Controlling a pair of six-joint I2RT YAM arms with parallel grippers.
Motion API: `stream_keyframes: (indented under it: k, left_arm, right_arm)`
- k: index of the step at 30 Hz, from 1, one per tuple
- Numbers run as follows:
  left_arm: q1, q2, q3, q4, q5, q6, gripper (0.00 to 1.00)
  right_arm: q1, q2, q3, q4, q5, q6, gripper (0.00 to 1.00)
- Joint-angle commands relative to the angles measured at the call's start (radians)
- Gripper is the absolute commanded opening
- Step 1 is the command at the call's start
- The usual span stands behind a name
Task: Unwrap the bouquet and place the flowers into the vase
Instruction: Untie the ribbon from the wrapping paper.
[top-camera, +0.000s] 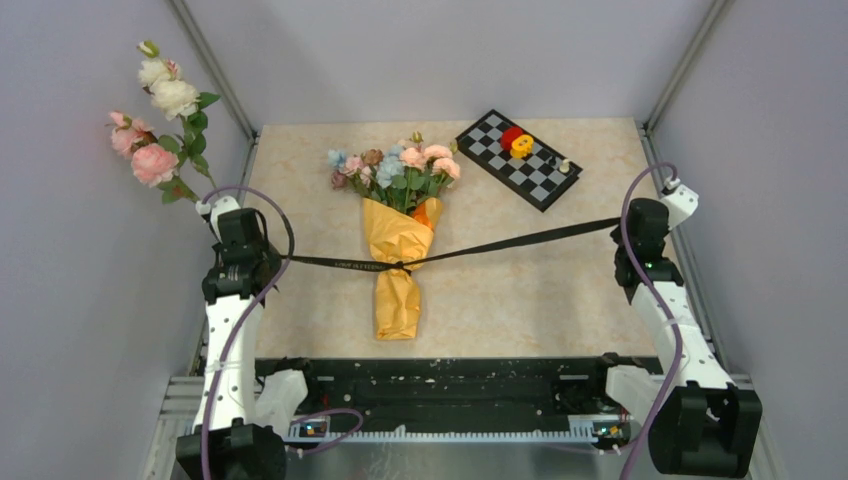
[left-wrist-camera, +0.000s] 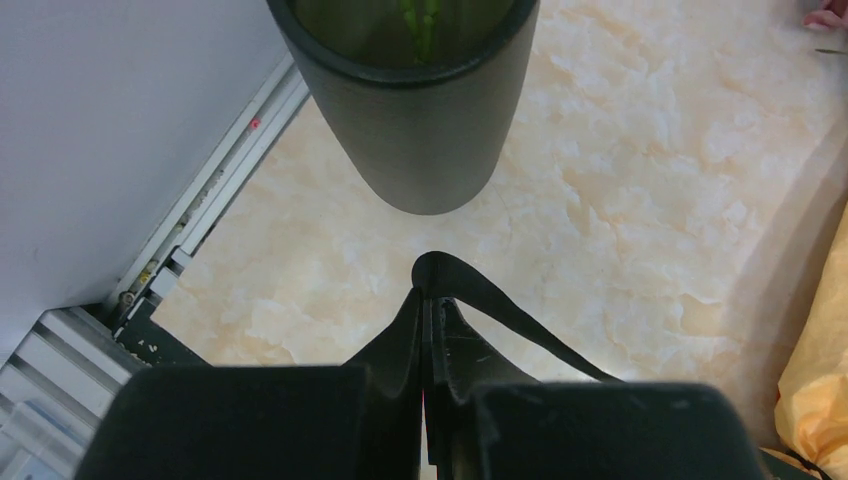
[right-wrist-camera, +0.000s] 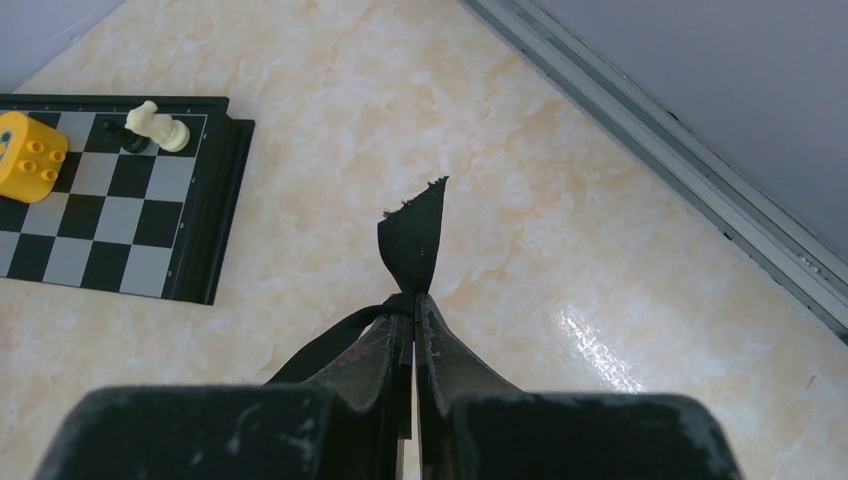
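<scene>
The bouquet lies in the middle of the table in orange-yellow paper, with its small pastel flowers pointing to the far side. A black ribbon is tied round the paper and stretches taut to both sides. My left gripper is shut on the ribbon's left end. My right gripper is shut on the right end, and a frayed tip sticks out past the fingers. The black vase stands just ahead of the left gripper; in the top view my left arm hides it.
Long-stemmed pink and white roses rise at the far left, and green stems show inside the vase. A chessboard at the back right carries a yellow block, a red piece and a white chess piece. Metal rails edge the table.
</scene>
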Motion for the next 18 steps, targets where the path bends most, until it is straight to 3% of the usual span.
stream_keyframes:
  k: [1,18]
  left_arm:
    - [0.010,-0.017,0.001,0.042,-0.071,0.008,0.00]
    - [0.060,-0.033,-0.010,0.051,-0.088,0.002,0.00]
  right_arm:
    - [-0.022,-0.006,0.036,0.020,0.029,-0.009,0.00]
    - [-0.061,-0.019,0.040,-0.010,0.087,0.011,0.00]
